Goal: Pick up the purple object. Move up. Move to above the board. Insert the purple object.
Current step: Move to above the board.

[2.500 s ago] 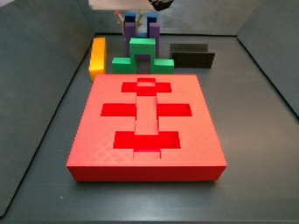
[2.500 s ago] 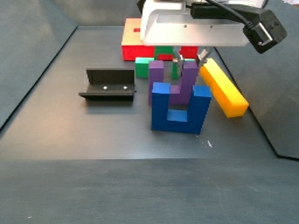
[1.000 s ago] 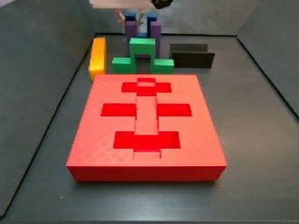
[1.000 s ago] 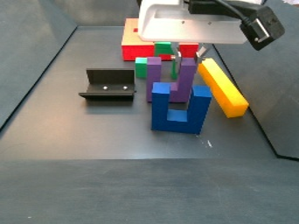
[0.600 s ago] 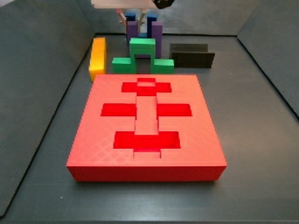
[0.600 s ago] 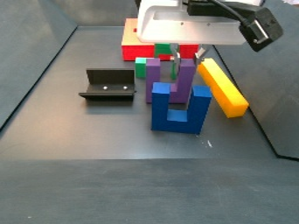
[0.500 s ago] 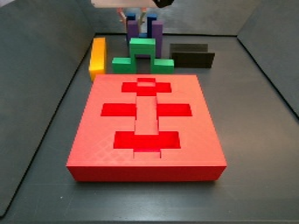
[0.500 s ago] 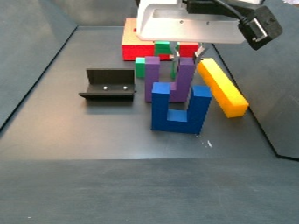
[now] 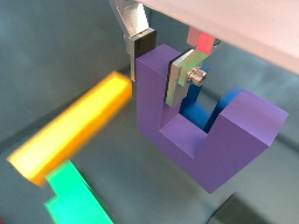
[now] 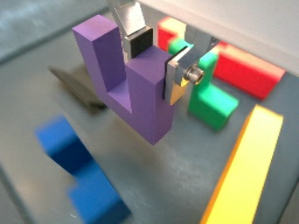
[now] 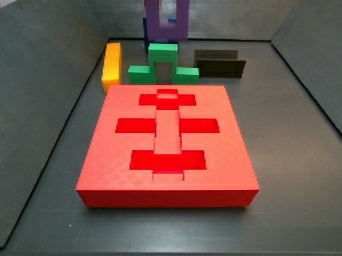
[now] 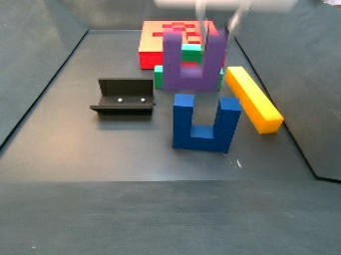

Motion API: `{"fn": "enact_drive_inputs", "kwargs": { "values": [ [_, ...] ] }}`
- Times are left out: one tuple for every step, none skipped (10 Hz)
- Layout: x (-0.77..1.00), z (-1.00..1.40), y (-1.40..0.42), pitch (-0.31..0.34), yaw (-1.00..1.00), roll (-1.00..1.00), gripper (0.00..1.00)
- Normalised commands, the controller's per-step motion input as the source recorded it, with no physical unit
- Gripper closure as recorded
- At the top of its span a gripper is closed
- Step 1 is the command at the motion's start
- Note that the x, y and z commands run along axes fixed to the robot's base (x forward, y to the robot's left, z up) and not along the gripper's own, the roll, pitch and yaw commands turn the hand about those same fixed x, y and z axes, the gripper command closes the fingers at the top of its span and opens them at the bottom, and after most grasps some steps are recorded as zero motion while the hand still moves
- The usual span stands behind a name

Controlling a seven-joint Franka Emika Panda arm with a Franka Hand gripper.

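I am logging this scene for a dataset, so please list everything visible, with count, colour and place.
Purple U-shaped plastic block: one, purple, lifted clear above the blue block, held by one prong.
Large red slab with darker recessed cutouts: one, red, on the floor.
Blue U-shaped block: one, dark blue, upright on the floor beside the yellow bar.
Green stepped block: one, green, just beyond the slab.
Long yellow bar: one, yellow, lying flat.
Dark L-shaped fixture: one, black, on the floor.
Gripper: one, silver fingers with dark pads, shut on a prong of the purple block.
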Motion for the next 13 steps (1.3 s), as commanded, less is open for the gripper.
{"fn": "enact_drive_inputs", "kwargs": {
  "values": [
    [-0.06, 1.40, -0.01, 0.023, -0.01, 0.00, 1.00],
    [-0.03, 1.40, 0.00, 0.013, 0.00, 0.01, 1.00],
    [0.06, 0.92, 0.01, 0.065, 0.00, 0.00, 1.00],
    [0.06, 0.70, 0.01, 0.090, 0.00, 0.00, 1.00],
    [0.03, 0.31, 0.00, 0.078, 0.00, 0.00, 1.00],
    [0.02, 0.20, 0.00, 0.060, 0.00, 0.00, 1.00],
    [0.21, 0.19, -1.40, 0.338, -0.05, 0.00, 1.00],
    [0.21, 0.19, -1.40, 0.340, -0.03, 0.03, 1.00],
    [0.22, 0.20, -1.40, 0.303, -0.01, 0.04, 1.00],
    [0.24, 0.19, -1.40, 0.241, -0.01, -0.02, 1.00],
    [0.25, 0.19, -1.40, 0.198, 0.00, -0.02, 1.00],
    [0.26, 0.20, -1.40, 0.159, 0.01, 0.00, 1.00],
    [0.28, 0.21, -1.40, 0.146, 0.01, -0.01, 1.00]
  ]
}}
